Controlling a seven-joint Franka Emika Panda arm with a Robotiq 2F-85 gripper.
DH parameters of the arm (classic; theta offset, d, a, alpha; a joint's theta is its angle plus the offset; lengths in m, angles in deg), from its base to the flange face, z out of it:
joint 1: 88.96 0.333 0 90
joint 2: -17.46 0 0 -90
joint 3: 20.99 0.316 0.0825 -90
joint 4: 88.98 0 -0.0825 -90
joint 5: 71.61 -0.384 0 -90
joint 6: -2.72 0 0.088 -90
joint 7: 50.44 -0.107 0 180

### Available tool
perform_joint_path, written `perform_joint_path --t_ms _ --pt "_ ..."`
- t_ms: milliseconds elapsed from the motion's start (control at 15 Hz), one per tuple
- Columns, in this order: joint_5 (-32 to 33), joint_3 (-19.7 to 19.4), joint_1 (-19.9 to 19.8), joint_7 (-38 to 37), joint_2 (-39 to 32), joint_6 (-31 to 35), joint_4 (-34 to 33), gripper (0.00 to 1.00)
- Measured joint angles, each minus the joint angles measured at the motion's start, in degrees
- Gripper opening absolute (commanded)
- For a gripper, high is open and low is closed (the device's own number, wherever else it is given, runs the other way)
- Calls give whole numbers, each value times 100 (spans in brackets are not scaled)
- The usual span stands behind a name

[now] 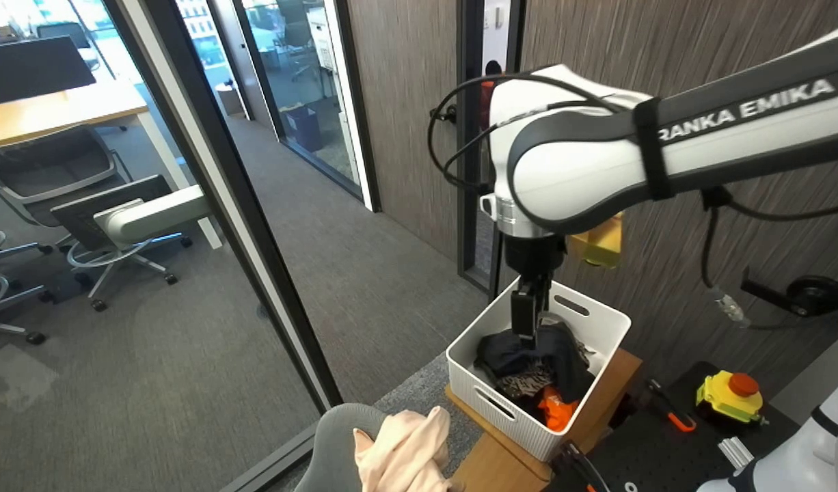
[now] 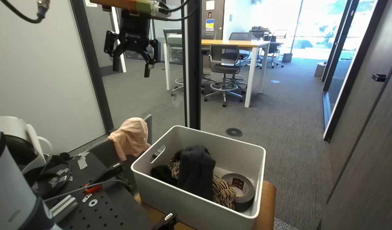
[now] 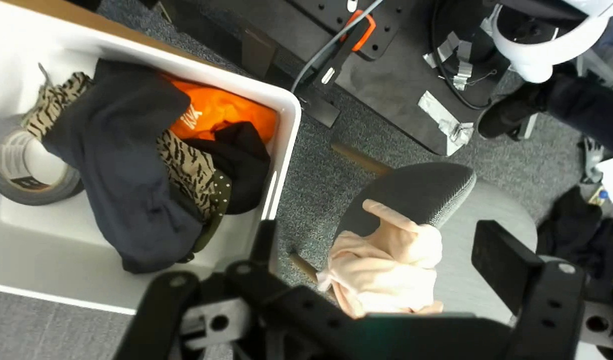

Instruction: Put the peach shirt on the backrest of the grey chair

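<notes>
The peach shirt (image 1: 405, 447) hangs crumpled over the top of the backrest of the grey chair (image 1: 333, 437). In an exterior view the shirt (image 2: 132, 134) drapes down the side of the backrest (image 2: 103, 152) facing the bin. In the wrist view the shirt (image 3: 376, 280) lies across the dark backrest (image 3: 411, 187), with part of it over the light grey seat (image 3: 479, 235). My gripper (image 2: 131, 69) is open and empty, high above the chair and bin. In the wrist view the gripper (image 3: 384, 245) has its fingers wide apart, with the shirt visible between them, well below.
A white bin (image 2: 170, 199) on a wooden stand holds dark cloth (image 3: 126, 150), a tiger-print cloth, an orange cloth (image 3: 236, 112) and a tape roll (image 3: 1, 170). A black perforated table (image 2: 109, 214) carries clamps. A glass partition (image 1: 248, 225) stands beside the chair.
</notes>
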Motion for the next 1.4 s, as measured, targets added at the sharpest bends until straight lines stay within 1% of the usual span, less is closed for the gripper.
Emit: perform_joint_path --t_ms 200,467,667,800,933,1067,1400 --pt "0 -246 -1 -621 981 -390 354 100" --pt "15 -454 -38 -1472 2284 -869 799 100" --pt "121 -499 -287 -2022 3215 -1284 1078 100" --pt "291 -500 -528 -2331 3654 -1431 1206 100" --pt "512 -497 -790 -2554 3895 -1447 1306 100" --pt "698 -497 -1008 -2642 3970 -1439 1367 100" --pt "908 -500 -1315 -2711 3961 -1405 1415 100"
